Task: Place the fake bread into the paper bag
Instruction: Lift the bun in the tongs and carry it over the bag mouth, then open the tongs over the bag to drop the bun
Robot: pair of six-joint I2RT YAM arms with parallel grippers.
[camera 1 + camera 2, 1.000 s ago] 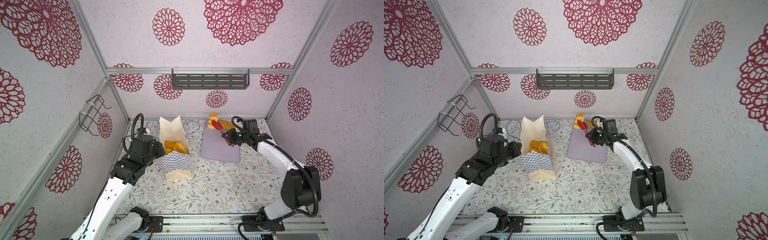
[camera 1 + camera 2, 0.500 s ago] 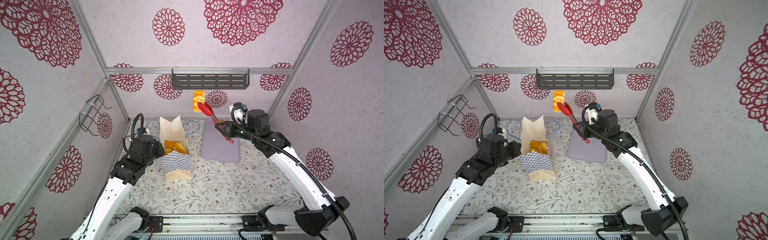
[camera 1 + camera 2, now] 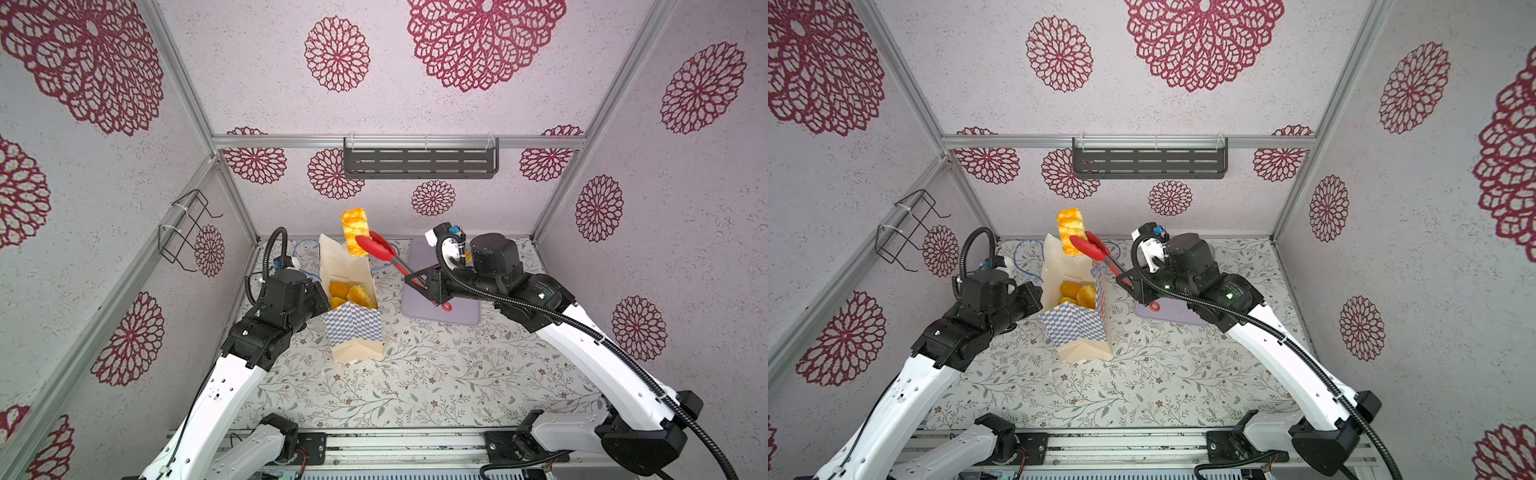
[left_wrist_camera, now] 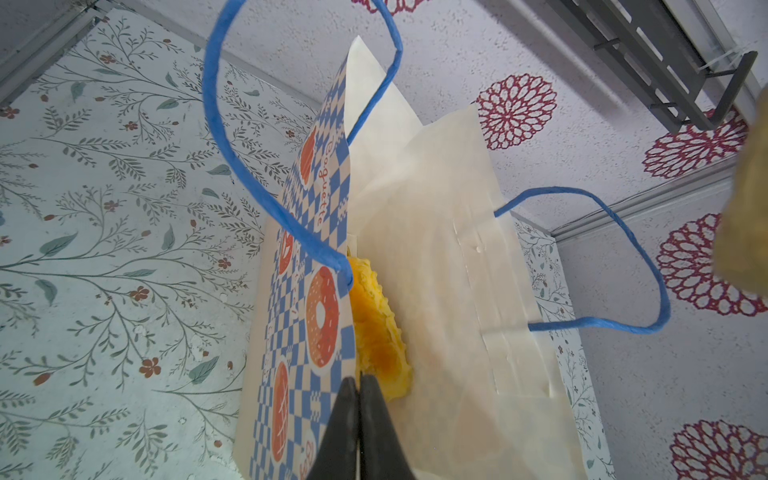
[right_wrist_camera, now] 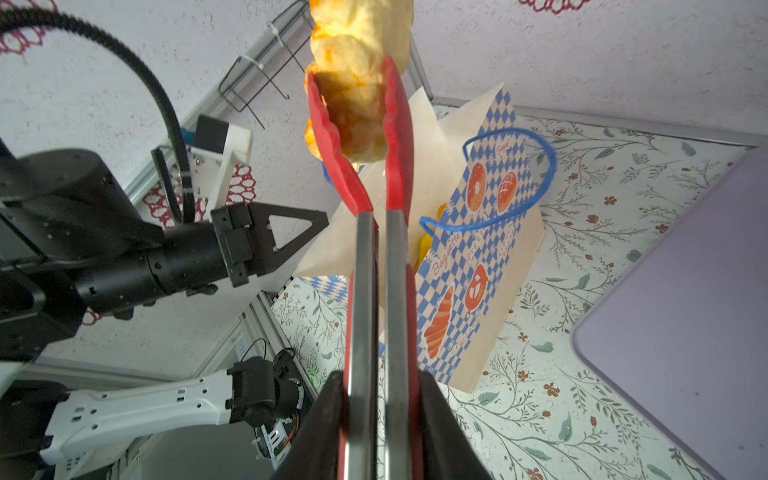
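The paper bag (image 3: 353, 328) (image 3: 1077, 328) stands upright and open on the floral table, with several pieces of fake bread (image 3: 351, 293) (image 3: 1079, 293) (image 4: 374, 324) inside. My left gripper (image 3: 322, 297) (image 4: 358, 382) is shut on the bag's left wall near the rim. My right gripper (image 3: 420, 283) (image 5: 380, 378) is shut on the red tongs (image 3: 380, 249) (image 5: 365, 291). The tongs pinch a braided golden loaf (image 3: 354, 228) (image 3: 1070, 226) (image 5: 357, 83) that hangs upright above the back of the bag's mouth.
A flat lilac tray (image 3: 457, 311) (image 5: 685, 291) lies right of the bag, partly under my right arm. A small orange bit (image 3: 467, 257) shows behind the right wrist. A grey shelf (image 3: 419, 162) hangs on the back wall and a wire rack (image 3: 187, 228) on the left wall.
My right arm lifted the tongs with the loaf off the tray, up and left to above the bag. The left arm stayed at the bag.
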